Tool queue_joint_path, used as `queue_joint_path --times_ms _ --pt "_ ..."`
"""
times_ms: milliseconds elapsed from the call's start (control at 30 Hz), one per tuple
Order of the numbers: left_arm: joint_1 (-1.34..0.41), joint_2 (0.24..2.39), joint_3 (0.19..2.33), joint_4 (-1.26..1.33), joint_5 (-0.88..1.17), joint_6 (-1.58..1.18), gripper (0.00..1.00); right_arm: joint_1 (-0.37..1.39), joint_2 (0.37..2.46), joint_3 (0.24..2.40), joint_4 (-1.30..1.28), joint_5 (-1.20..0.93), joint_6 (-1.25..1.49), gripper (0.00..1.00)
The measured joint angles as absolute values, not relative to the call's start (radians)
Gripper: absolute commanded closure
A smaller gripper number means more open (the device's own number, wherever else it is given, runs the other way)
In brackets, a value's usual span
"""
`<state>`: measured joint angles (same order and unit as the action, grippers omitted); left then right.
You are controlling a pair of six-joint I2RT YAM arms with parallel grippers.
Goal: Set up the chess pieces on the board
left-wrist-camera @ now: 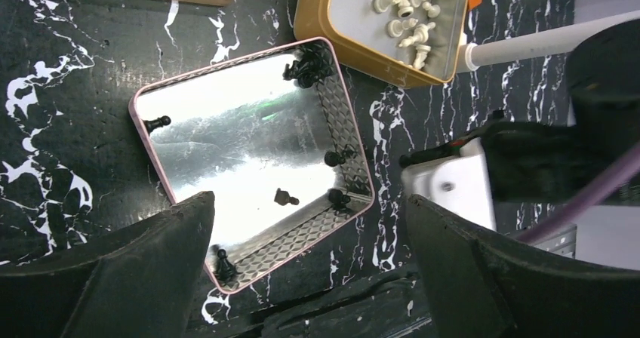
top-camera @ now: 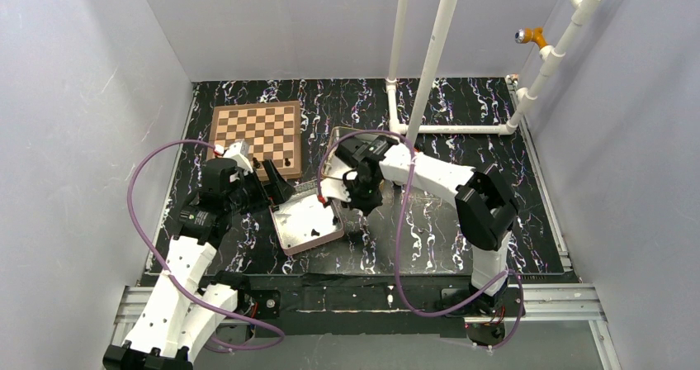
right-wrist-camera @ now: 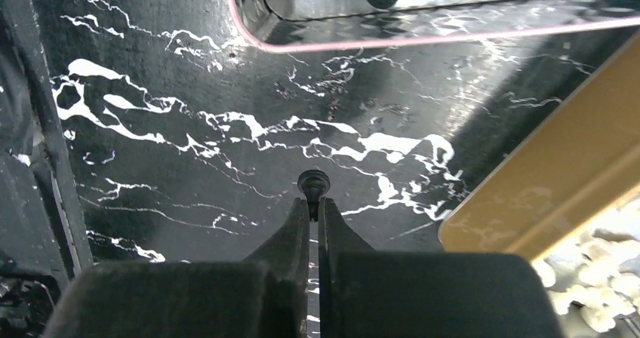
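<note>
The board (top-camera: 256, 130) lies at the back left, with black pieces (top-camera: 286, 163) on its near edge. Several black chess pieces (left-wrist-camera: 285, 197) lie scattered in a pink-rimmed metal tin (left-wrist-camera: 151, 157), some huddled in its far corner (left-wrist-camera: 308, 65). My left gripper (left-wrist-camera: 309, 278) hovers wide open at that tin's far left corner with nothing between its fingers (left-wrist-camera: 143, 262). My right gripper (right-wrist-camera: 314, 206) is shut on a small black chess piece (right-wrist-camera: 314, 182), held over the dark marbled mat just beside the pink-rimmed tin (right-wrist-camera: 423, 36). From above, the right gripper (top-camera: 341, 198) sits at the tin's right edge (top-camera: 337, 221).
A gold tin (left-wrist-camera: 332, 36) full of white pieces (left-wrist-camera: 411, 21) stands beside the pink-rimmed one, and its wall (right-wrist-camera: 551, 187) is close on the right of my right gripper. A white pipe frame (top-camera: 429, 73) rises at the back right. Grey walls enclose the mat.
</note>
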<state>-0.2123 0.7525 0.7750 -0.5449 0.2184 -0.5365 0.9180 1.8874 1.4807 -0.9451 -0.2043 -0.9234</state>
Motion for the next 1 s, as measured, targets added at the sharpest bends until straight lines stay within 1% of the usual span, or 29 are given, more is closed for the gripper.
queue_joint_path --times_ms 167,333,467,567,667,767,833,1000 --pt "-0.212 0.720 0.758 -0.525 0.232 -0.555 0.05 0.962 1.892 1.439 -0.889 -0.130 -0.858 0.95" --pt "-0.212 0.685 0.730 -0.521 0.241 -0.579 0.06 0.964 1.898 1.435 -0.846 -0.092 -0.815 0.89" --pt "-0.212 0.663 0.713 -0.524 0.247 -0.595 0.06 0.965 1.913 1.424 -0.831 -0.076 -0.798 0.87" --pt "-0.212 0.650 0.709 -0.524 0.249 -0.604 0.06 0.970 1.922 1.414 -0.828 -0.072 -0.785 0.83" --pt "-0.212 0.636 0.708 -0.524 0.249 -0.611 0.06 0.972 1.925 1.409 -0.827 -0.072 -0.776 0.75" --pt "-0.212 0.626 0.707 -0.525 0.252 -0.616 0.07 0.972 1.925 1.409 -0.826 -0.073 -0.765 0.65" --pt "-0.212 0.624 0.707 -0.525 0.257 -0.618 0.08 0.973 1.925 1.409 -0.826 -0.074 -0.760 0.57" --pt "-0.212 0.625 0.706 -0.526 0.289 -0.612 0.10 0.976 1.925 1.409 -0.826 -0.081 -0.746 0.46"
